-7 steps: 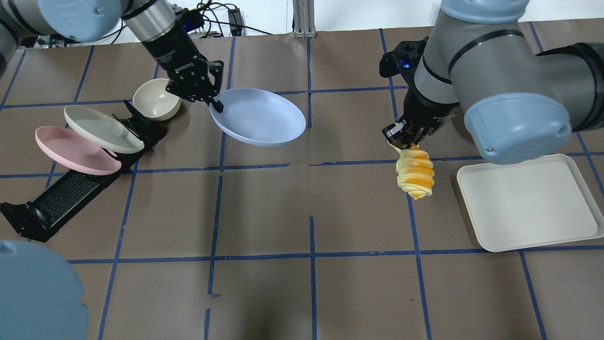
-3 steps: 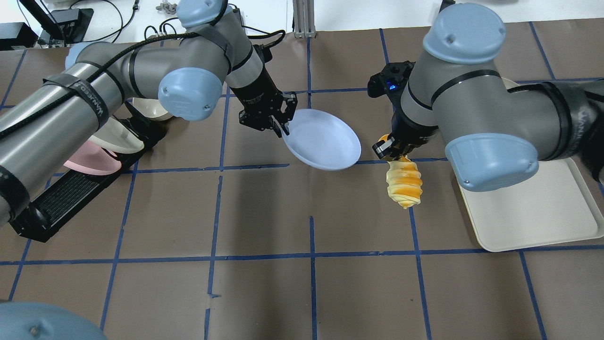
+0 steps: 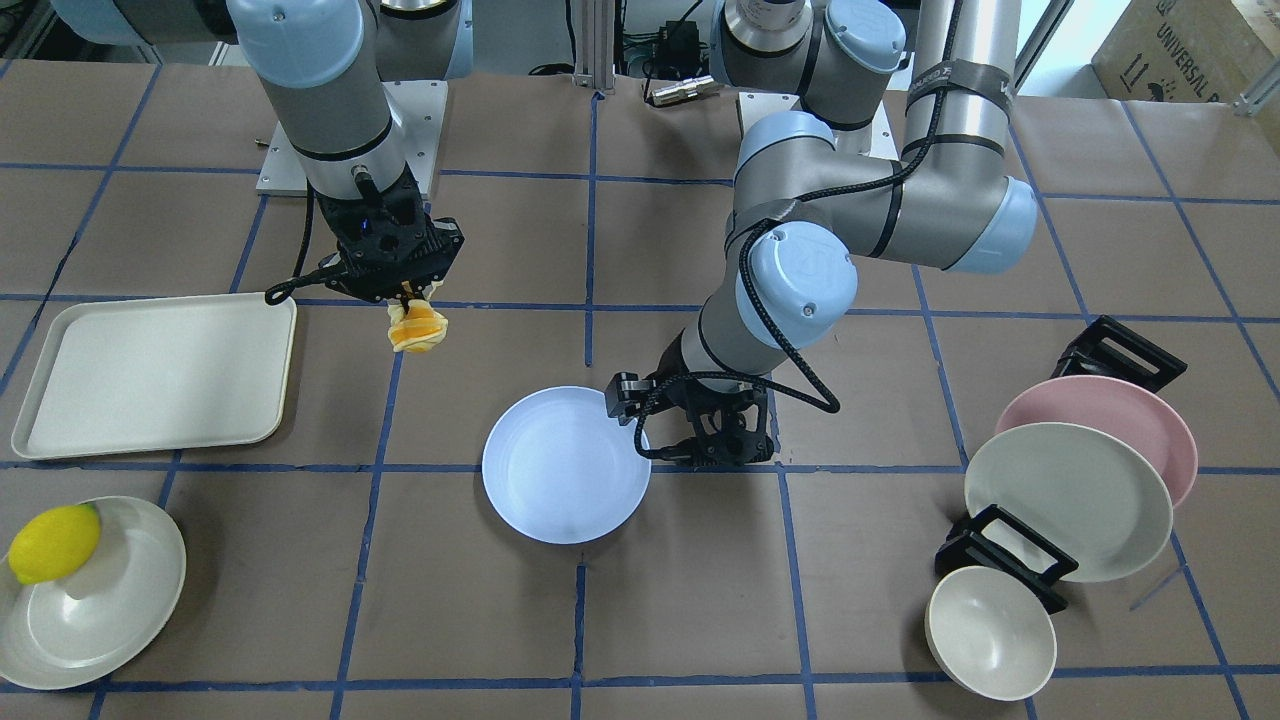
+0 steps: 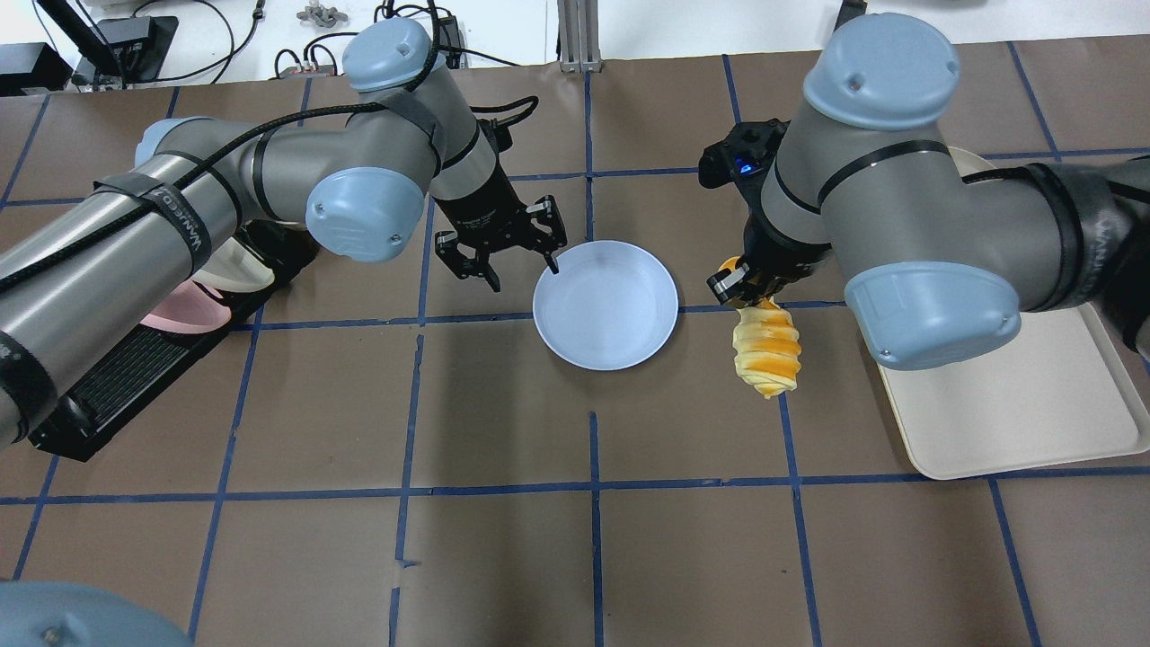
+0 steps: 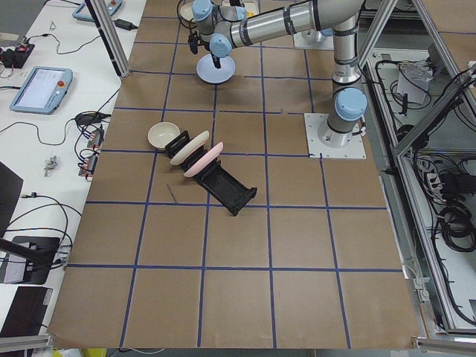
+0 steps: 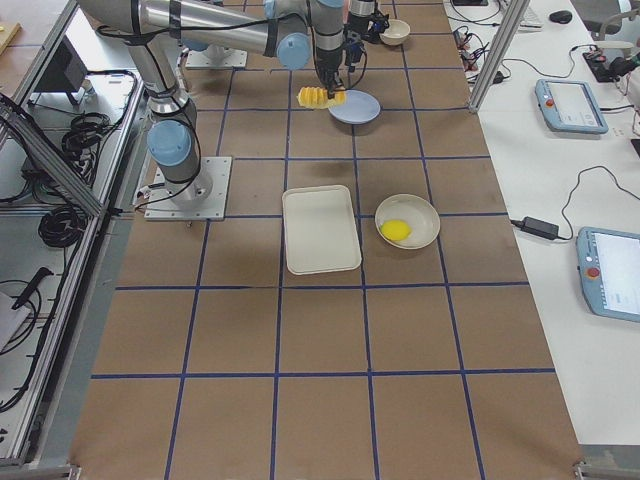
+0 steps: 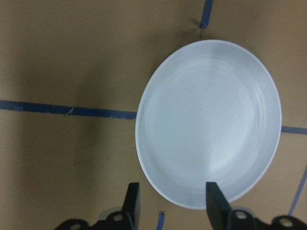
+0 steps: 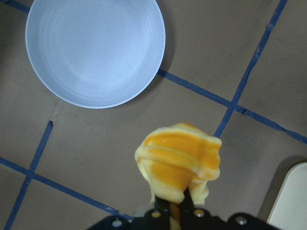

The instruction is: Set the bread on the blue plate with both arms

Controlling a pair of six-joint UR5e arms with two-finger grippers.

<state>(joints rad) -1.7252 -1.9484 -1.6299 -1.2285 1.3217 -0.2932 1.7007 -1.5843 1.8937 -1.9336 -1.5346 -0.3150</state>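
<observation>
Orange-and-cream striped bread (image 4: 765,352), hanging from right pincer (image 4: 737,281)

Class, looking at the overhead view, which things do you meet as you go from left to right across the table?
black rack → left gripper → blue plate → bread → cream tray

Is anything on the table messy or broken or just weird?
Nothing is spilled or broken. The funniest sight is the bread, dangling by one end from the right gripper, beside the blue plate rather than on it.
</observation>
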